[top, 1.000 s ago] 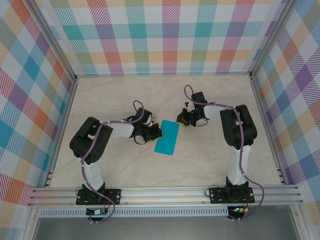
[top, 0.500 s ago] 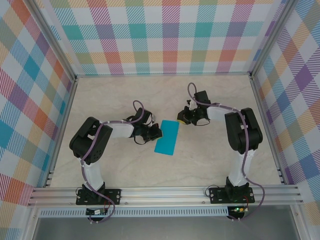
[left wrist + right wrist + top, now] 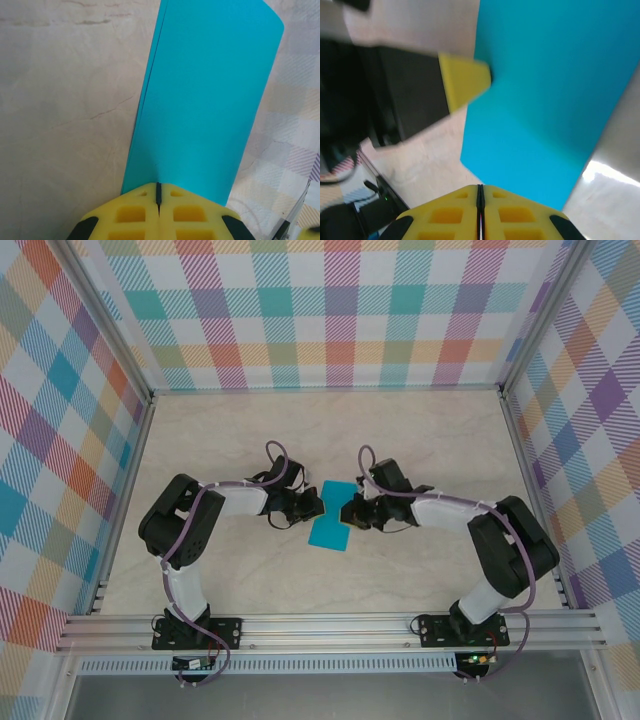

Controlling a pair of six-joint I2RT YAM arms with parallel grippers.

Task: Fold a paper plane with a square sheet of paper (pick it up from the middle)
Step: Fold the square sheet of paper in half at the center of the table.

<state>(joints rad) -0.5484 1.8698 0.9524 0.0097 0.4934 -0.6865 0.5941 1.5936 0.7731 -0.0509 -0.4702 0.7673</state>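
**Right gripper swings in onto the paper**

- Table (image 3: 420, 430): pale, marble-look, glossy; plaid walls (image 3: 330, 310) around it.
- Change: within the last second the right arm comes down from the far side, and the right gripper (image 3: 350, 512) now sits at the paper's right long edge. The left gripper (image 3: 310, 505) holds its post at the left edge, directly opposite. The paper has barely shifted.
- Meaning (a judgement): both tips now bracket the strip, so the next fold or crease-press is being set up. This is no plane yet.
- Paper (image 3: 330, 525): teal, thin and smooth, a narrow rectangle lying mid-table. The left wrist view shows two layers along one long edge, so it is already folded in half.
- Claws: on each wrist the yellow fingers are pressed together to a hairline seam, tips at the paper's edge. I cannot tell whether any paper is caught between them.
- Fingertips are yellow, moulded, with square pockets.
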